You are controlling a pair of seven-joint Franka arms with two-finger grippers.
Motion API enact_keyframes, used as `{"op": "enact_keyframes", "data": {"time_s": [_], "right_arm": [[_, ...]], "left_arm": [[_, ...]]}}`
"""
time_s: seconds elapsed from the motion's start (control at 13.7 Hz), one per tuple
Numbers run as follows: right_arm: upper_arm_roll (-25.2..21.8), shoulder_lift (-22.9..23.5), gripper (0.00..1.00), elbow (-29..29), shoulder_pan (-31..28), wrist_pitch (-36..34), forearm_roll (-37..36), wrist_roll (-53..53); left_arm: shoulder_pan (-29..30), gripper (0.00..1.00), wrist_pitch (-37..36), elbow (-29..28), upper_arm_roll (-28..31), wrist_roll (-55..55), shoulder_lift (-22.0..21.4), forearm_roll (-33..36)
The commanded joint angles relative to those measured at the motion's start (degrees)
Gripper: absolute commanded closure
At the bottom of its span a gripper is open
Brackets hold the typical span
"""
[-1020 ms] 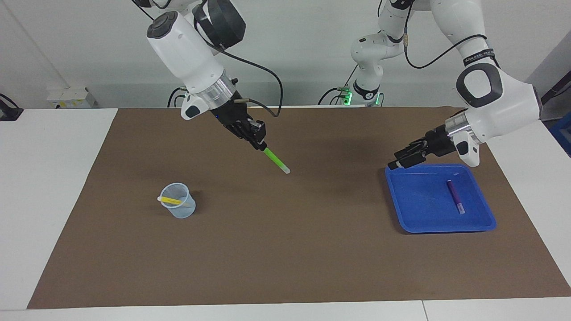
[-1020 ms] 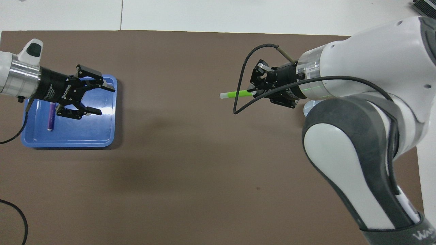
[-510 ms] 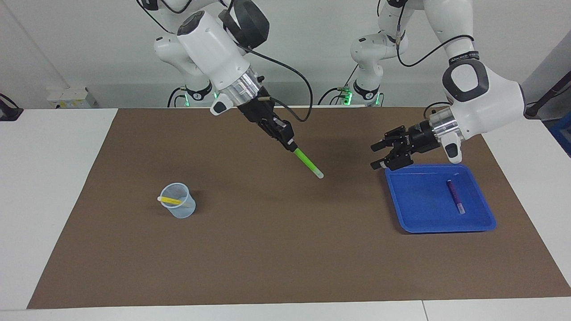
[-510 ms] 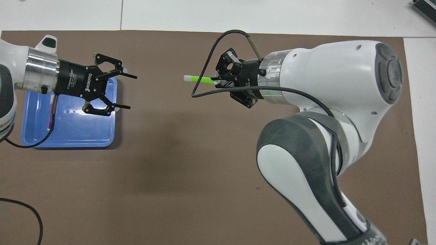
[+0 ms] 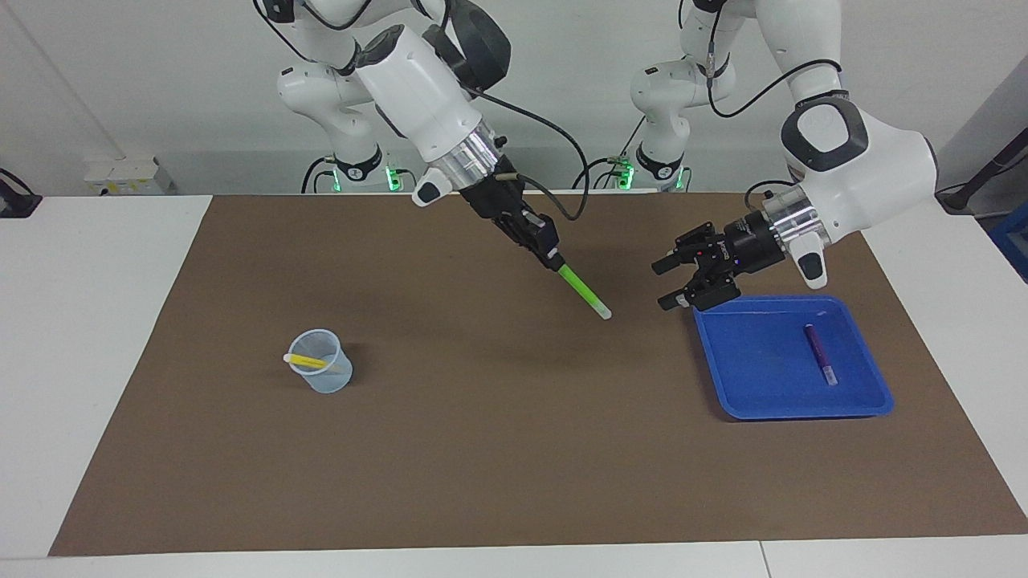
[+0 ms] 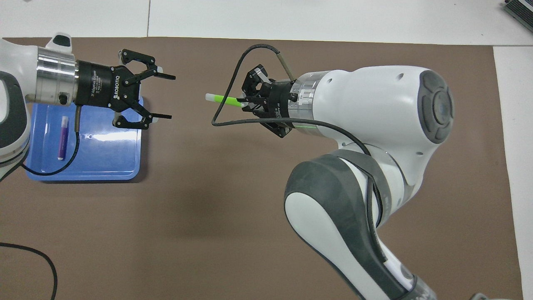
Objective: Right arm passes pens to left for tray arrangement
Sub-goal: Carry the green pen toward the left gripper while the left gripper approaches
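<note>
in the facing view, lowest in the frame, you have the blue tray at the lower right, sitting on the brown mat. the purple pen lies flat inside it, toward the right edge of the frame. at about the same height on the left sits the small translucent cup with the yellow pen leaning in it, white cap poking over the rim.

move up the frame and you reach the left gripper, hanging in the air just over the tray's upper left corner. its fingers stand wide apart with nothing between them, pointing toward the middle of the frame.

just left of it, in the centre, you see the green pen slanting down with its white cap lowest, the tip a short gap from the left gripper. the right gripper is clamped on the pen's upper end, over the bare mat.

in the overhead view the same pen points at the gap between the left gripper's spread fingers, not yet inside them.
</note>
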Motion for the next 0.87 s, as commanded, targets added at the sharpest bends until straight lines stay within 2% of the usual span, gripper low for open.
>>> {"op": "enact_keyframes", "data": {"time_s": [0.0, 0.51, 0.8], "right_arm": [[0.0, 0.2, 1.0, -0.9, 1.4, 1.8, 1.1, 1.7], [0.0, 0.5, 1.0, -1.1, 2.2, 1.8, 0.5, 1.7], [0.0, 0.5, 1.0, -1.1, 2.2, 2.7, 0.3, 1.7]], "left_arm": [[-2.2, 0.17, 1.9, -0.8, 0.2, -1.0, -1.3, -0.9], [-5.9, 0.2, 7.3, -4.4, 0.1, -1.0, -2.5, -0.9], [-7.0, 0.28, 9.6, -6.2, 0.1, -1.1, -3.0, -0.9]]}}
